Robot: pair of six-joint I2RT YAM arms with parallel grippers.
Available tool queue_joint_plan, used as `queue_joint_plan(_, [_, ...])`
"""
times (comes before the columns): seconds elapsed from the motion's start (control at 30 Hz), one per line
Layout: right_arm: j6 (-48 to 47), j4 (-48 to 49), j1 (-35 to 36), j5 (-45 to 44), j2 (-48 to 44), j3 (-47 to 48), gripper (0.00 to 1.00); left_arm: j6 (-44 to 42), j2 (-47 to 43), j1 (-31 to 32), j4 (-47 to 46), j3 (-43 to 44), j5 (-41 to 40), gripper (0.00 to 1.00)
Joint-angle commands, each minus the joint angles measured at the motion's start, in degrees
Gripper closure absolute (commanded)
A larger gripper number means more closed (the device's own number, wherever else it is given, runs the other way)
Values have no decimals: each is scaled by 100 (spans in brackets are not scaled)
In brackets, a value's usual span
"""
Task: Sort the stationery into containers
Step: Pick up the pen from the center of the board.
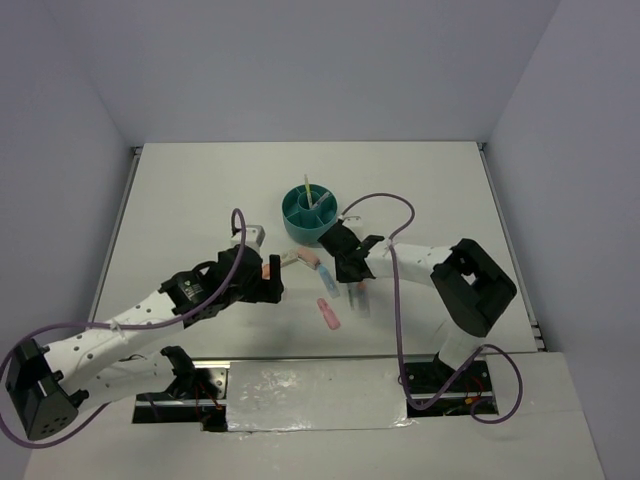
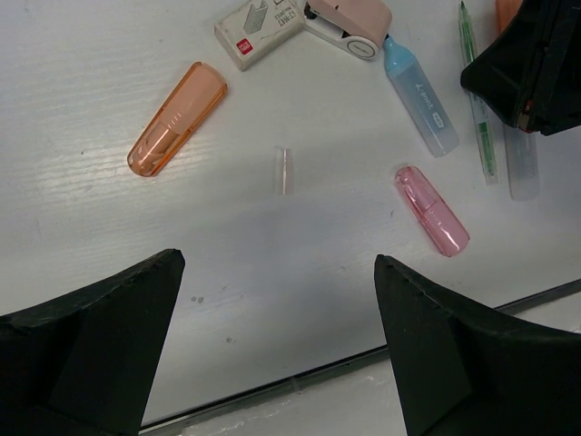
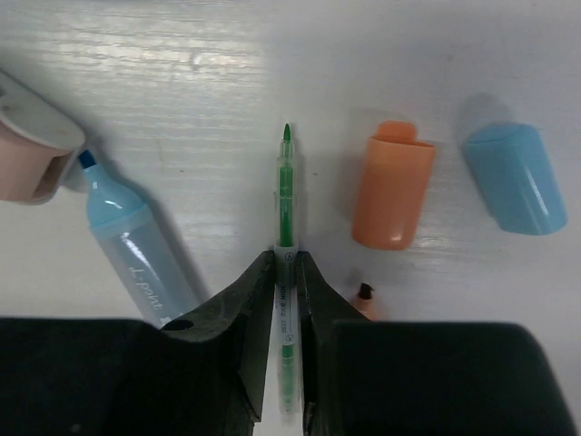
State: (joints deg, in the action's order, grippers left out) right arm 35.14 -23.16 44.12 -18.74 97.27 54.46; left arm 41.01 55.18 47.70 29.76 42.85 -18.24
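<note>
My right gripper [image 3: 286, 259] is shut on a thin green pen [image 3: 286, 191], gripped at mid-barrel, tip pointing away; I cannot tell whether the pen rests on the table. It also shows in the left wrist view [image 2: 478, 104]. Beside it lie an orange cap [image 3: 392, 186], a blue cap [image 3: 516, 177] and a blue highlighter [image 3: 136, 241]. My left gripper [image 2: 277, 263] is open and empty above the table, short of a clear clip [image 2: 284, 169], an orange cap [image 2: 177, 119] and a pink highlighter [image 2: 432, 210]. The teal organizer [image 1: 310, 213] stands behind both grippers [image 1: 338, 268] with a pen upright in it.
A small white box [image 2: 258, 32] and a pink dispenser-like item [image 2: 348, 23] lie beyond the clip. A clear pen [image 2: 521, 168] lies by the right gripper. The table's near edge [image 2: 272, 386] runs just under my left fingers. Cables loop over both arms.
</note>
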Motion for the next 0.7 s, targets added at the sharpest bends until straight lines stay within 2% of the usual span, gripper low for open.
queue_joint_plan(0.0, [301,4,272,142,502,-32,81,170,212,-24,-207,101,-136,1])
queue_joint_plan(0.07, [327,22,308,152,590,-49,84,205,379,-24,-339,83,-84,1])
queue_joint_plan(0.2, [354,-13,317,135,442,-32,100,275,660,-24,-558,48,-39,1])
queue_joint_plan(0.3, [362,-250,325,3,-285,-40,100,197,933,-15,-743,92,39,1])
queue_joint_plan(0.33, [371,-407,334,-128,-854,-58,100,162,1125,-15,-787,144,66,1])
queue_joint_plan(0.47, [345,-909,448,-411,-2190,-23,100,-40,1662,-7,-980,311,163,6])
queue_joint_plan(0.6, [319,-1199,598,-446,-2994,-58,100,-129,2330,-15,-989,496,58,18])
queue_joint_plan(0.63, [310,-1261,650,-446,-3108,-75,100,-129,2557,-15,-1016,522,14,27])
queue_joint_plan(0.67, [301,-1296,668,-446,-3292,-76,100,-137,2646,-24,-1007,575,-30,32])
